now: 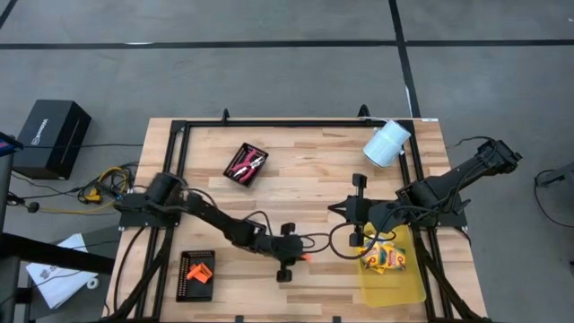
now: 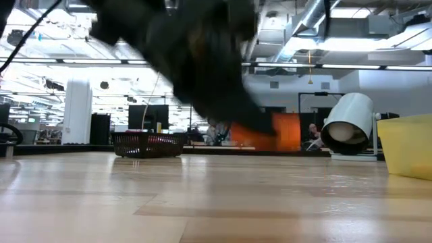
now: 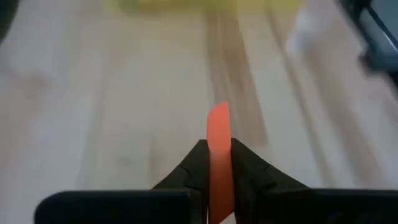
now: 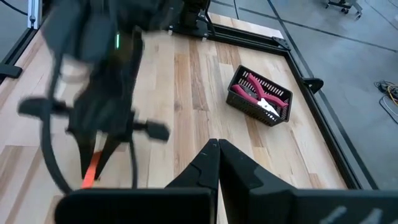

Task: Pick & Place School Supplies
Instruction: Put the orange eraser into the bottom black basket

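Note:
My left gripper (image 1: 299,256) reaches toward the table's near middle and is shut on a small orange stubby piece (image 3: 219,134), also seen in the right wrist view (image 4: 91,169). My right gripper (image 4: 214,146) is shut and holds nothing; it hangs by the far left corner of the translucent yellow bin (image 1: 395,285). Yellow crayon boxes (image 1: 386,259) lie in that bin. Red-handled tools (image 1: 245,163) lie in a black mesh tray (image 4: 260,96) at the far middle. More orange pieces (image 1: 199,276) lie in a second mesh tray (image 1: 184,280) at the near left. My left gripper pinches the orange piece between its two fingers (image 3: 194,163), one on each flat side. The piece's free end (image 3: 219,115) sticks out past the fingertips. The fingers come slanting down from the table's left. Whether the piece is clear of the wood does not show.
A white roll (image 1: 387,144) lies at the far right corner, also seen in the low view (image 2: 347,125). Black rails (image 1: 179,161) frame the tabletop. Bare wood stretches between the two arms and ahead of the left gripper.

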